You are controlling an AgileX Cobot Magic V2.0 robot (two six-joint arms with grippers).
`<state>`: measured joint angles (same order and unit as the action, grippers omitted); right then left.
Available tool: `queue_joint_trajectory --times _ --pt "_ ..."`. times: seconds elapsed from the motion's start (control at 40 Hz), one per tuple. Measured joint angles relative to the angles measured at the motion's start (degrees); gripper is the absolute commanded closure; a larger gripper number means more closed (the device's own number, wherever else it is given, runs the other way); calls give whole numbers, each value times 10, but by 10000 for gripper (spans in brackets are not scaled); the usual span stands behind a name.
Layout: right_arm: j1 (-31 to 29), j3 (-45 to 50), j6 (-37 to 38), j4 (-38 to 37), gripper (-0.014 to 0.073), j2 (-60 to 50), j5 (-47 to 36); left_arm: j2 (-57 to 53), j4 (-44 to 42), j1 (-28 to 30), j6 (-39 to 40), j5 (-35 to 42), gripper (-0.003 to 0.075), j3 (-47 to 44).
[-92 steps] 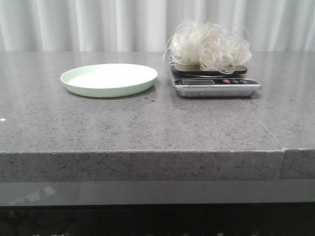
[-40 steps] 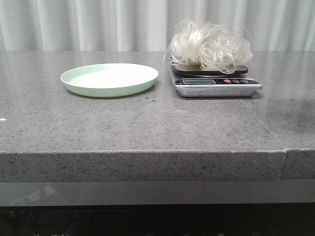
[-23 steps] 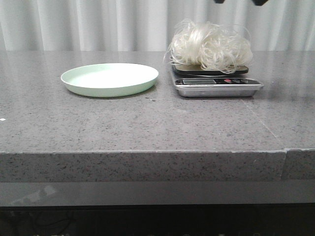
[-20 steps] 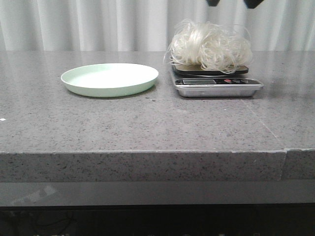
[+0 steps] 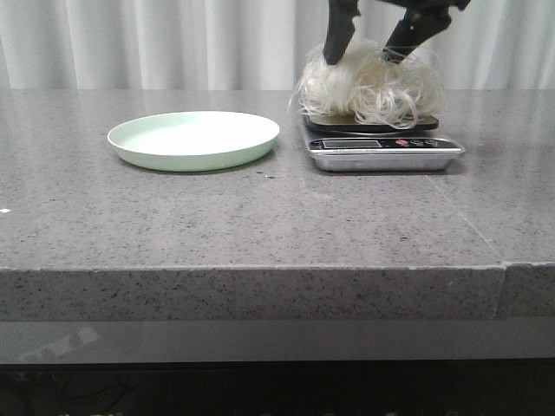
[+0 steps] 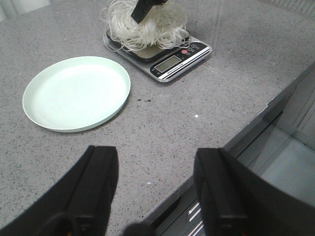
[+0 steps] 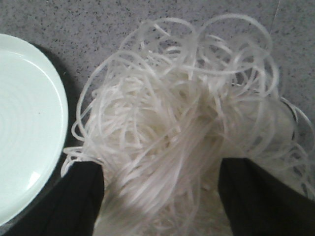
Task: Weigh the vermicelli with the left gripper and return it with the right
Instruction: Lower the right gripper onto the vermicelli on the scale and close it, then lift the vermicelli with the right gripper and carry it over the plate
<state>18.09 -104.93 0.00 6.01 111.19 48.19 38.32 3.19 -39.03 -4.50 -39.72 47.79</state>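
Observation:
The vermicelli (image 5: 371,87), a fluffy tangle of thin white strands, lies on the scale (image 5: 381,147) at the back right. It also shows in the left wrist view (image 6: 147,24) and fills the right wrist view (image 7: 182,132). My right gripper (image 5: 368,43) is open, come down from above with one finger on each side of the top of the tangle; its fingers (image 7: 78,196) straddle the strands. The pale green plate (image 5: 192,139) sits empty to the left of the scale. My left gripper (image 6: 155,191) is open and empty, high over the table's front edge, out of the front view.
The scale's display and buttons (image 6: 172,61) face the front. The grey stone table (image 5: 260,217) has a seam at the right (image 5: 501,269). A white curtain (image 5: 173,43) hangs behind. Dark drawers (image 6: 197,216) lie below the front edge.
My right gripper has come down from the top of the view onto the vermicelli, open. The vermicelli, scale and plate have not moved.

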Motion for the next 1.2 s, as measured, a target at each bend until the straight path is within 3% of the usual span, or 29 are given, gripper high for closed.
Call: queue_joint_trajectory --times 0.1,0.275,0.424,0.849,1.199 --pt "0 -1 0 0 29 7 0 0 0 0 0 1 280 0" --pt "1 -2 0 1 275 8 1 0 0 0 0 1 280 0" --pt "1 -3 0 2 412 8 1 0 -1 0 0 1 280 0" --pt "7 -12 0 -2 413 -18 17 0 -8 0 0 1 280 0" --pt "59 -157 0 -4 413 -39 59 0 -9 0 0 1 280 0"
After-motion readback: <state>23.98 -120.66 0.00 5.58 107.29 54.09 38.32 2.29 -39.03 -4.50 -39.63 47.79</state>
